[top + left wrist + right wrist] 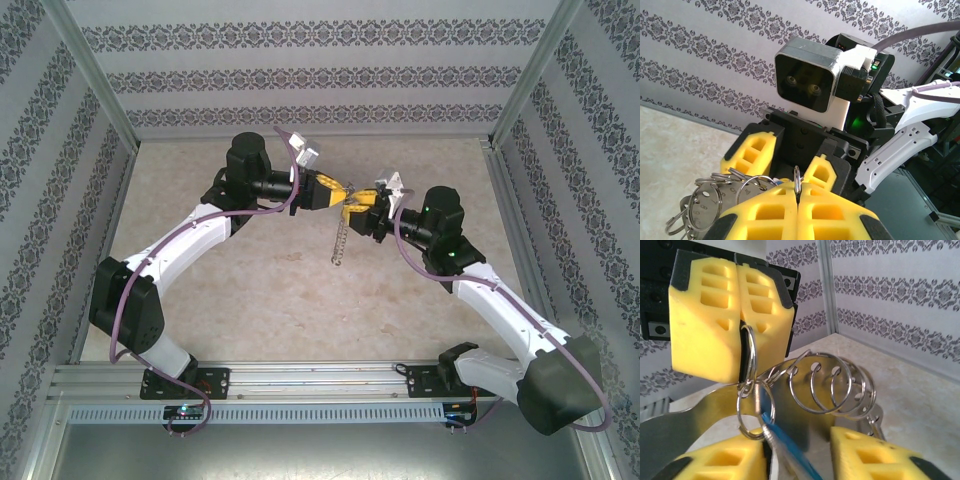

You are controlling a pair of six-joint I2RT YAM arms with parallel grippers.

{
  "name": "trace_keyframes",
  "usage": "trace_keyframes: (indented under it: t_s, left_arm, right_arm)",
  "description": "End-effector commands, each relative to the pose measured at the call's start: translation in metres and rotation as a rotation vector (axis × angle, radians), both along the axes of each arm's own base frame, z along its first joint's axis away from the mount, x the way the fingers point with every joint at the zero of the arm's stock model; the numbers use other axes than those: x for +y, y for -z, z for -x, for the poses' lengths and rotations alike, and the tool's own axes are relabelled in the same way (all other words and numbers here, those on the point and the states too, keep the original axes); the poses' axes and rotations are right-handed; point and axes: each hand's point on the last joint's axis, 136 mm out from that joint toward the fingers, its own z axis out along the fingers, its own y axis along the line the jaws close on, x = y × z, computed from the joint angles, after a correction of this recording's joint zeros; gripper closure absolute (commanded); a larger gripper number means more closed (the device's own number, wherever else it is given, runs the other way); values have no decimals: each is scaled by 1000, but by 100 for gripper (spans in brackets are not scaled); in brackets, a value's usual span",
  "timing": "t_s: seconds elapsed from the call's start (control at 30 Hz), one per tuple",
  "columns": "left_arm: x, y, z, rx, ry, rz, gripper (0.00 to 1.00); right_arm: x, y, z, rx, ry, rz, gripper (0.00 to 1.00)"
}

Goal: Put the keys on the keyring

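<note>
My left gripper [798,194] is shut on the thin edge of the silvery keyring [797,179], which stands upright between its yellow pads. From the right wrist, the keyring [748,356] hangs out of those shut pads [705,325], with a smaller ring [753,411] linked below it. A blue key [786,446], blurred, slants down from that small ring along the inner side of my right gripper's left finger [720,462]. My right gripper [797,452] has its jaws apart, with a wide gap beside the key. I cannot tell whether the key is threaded on. From above, both grippers [348,200] meet mid-table.
Several more rings [832,387] and flat metal tags [707,202] hang in a bunch off the keyring, and a chain-like strand [338,245] dangles over the beige table [250,300]. Patterned walls [320,80] close the workspace on three sides.
</note>
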Motion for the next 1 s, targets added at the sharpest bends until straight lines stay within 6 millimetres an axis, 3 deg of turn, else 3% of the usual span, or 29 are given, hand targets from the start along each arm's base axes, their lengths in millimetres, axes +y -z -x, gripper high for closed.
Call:
trace_keyframes:
  t_s: [0.0,0.27,0.4,0.97]
  left_arm:
    - [-2,-25,14,-81,44,52,100]
    - [-3,-28,12,-91,35,59,100]
    - [-3,-29,11,-94,30,61,100]
    - [-3,-28,9,-99,19,64,100]
  right_arm:
    - [8,-15,11,-42,-58,-12,71]
    - [15,-7,19,-15,-96,-2,83]
    - [18,-6,21,-13,-107,-1,100]
    - [39,-1,25,12,-175,26,100]
